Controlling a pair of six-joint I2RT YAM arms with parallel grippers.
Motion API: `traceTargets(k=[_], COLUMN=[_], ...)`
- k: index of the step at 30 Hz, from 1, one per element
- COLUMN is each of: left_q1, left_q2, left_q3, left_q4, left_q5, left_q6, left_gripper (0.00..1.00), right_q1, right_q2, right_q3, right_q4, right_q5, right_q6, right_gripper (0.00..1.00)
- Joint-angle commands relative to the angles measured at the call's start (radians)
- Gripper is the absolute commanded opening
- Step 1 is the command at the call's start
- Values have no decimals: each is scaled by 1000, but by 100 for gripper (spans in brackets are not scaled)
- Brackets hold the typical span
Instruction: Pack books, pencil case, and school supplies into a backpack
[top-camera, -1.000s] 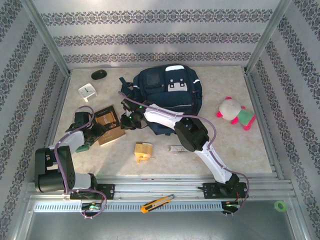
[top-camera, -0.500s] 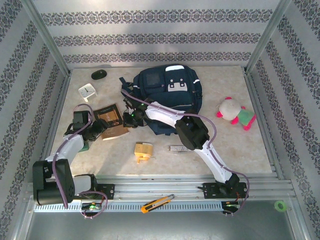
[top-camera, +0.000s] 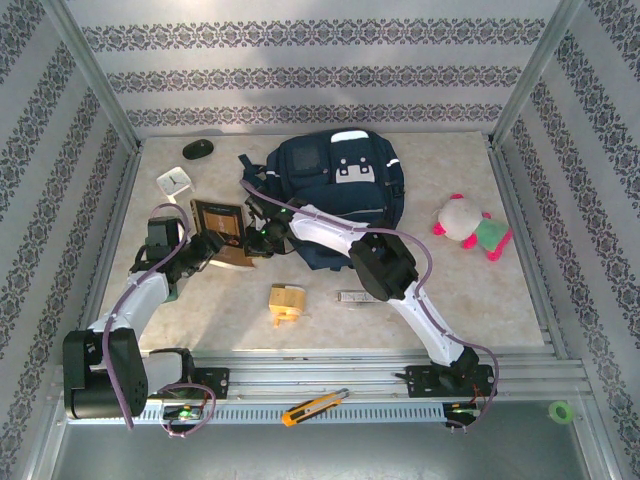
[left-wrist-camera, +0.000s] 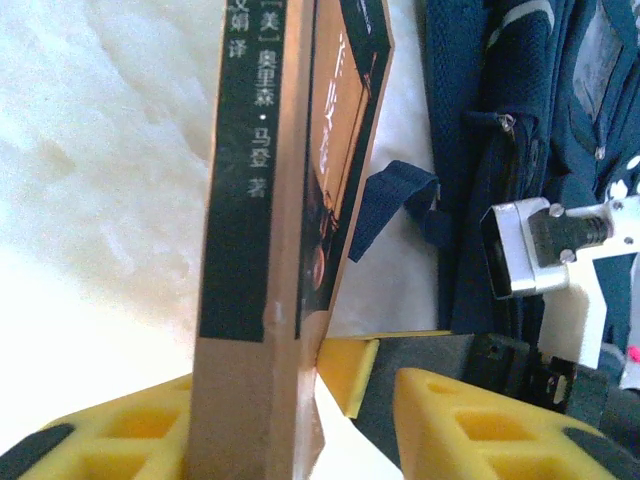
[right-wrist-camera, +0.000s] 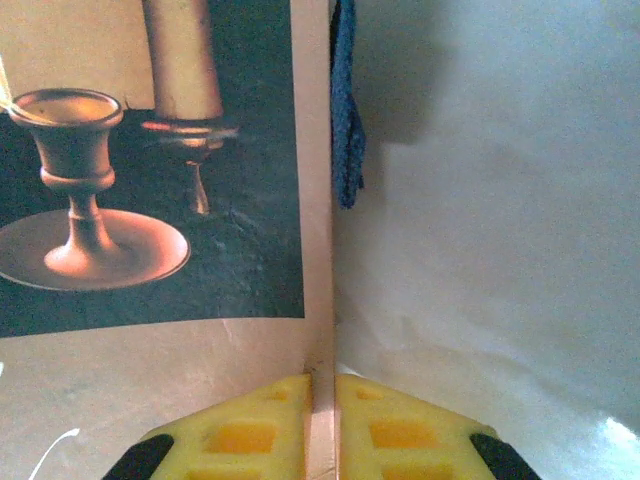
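Beige marbled tabletop (top-camera: 460, 290), damask-striped walls (top-camera: 300, 75) (metal posts (top-camera: 95, 85) framing), evenly lit.

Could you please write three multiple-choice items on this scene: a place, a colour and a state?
1. Where does the plush toy lie? A left of the backpack; B right of the backpack; C on the backpack.
2. What colour is the backpack? A navy-blue; B red; C green.
3. How is the right gripper? A wide open; B shut on nothing; C shut on the book.
Answers: 1 B, the top view shows it to the backpack's right; 2 A, its fabric is navy; 3 C, its yellow fingers pinch the book's edge.
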Motion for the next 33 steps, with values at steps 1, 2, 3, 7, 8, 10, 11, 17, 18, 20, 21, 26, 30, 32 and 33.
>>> traceTargets(k=[1,2,3,7,8,10,11,17,18,20,21,26,30,32,33], left_q1=[-14,-13,-14,-20,-20,-22,-22,-39,-44,-53,-59,-145,-235,-250,-253], left_q2=[-1,-3,-7,-34,-46,-85,-103,-226,-239,-251,-248,-215,-159,-131,-113], left_q3=[39,46,55,97,107,124,130,143,145,145,141,152,182,173,164], left_q4=[-33,-60,-82,-146,-147,-126,-107,128,171,275,345,595,720,845,915], left_q5=[-36,-59,-83,-105,-97,-56,-25,235,278,360,411,554,611,618,622], left_q6=[31,47,69,170,195,243,264,335,331,305,284,214,166,97,49], left_gripper=[29,22,16,0,0,0,0,0,0,0,0,0,0,0,0], right_q1=[22,22,20,8,4,-10,-18,-80,-92,-113,-122,-137,-216,-254,-268], right_q2=[27,19,7,-84,-114,-193,-235,-575,-629,-744,-802,-1073,-1201,-1232,-1246], right_q3=[-8,-16,-27,-85,-107,-170,-206,-544,-596,-701,-760,-988,-1097,-1129,-1147], right_q4=[-13,-7,0,38,59,109,139,415,462,562,623,775,874,912,936], right_q5=[-11,-6,1,44,49,68,75,168,173,165,150,197,82,22,4], right_q6=[-5,-4,-4,-16,-19,-25,-29,-75,-92,-149,-207,-444,-387,-331,-307], right_gripper=[14,14,15,26,30,37,40,56,59,67,71,91,97,97,97])
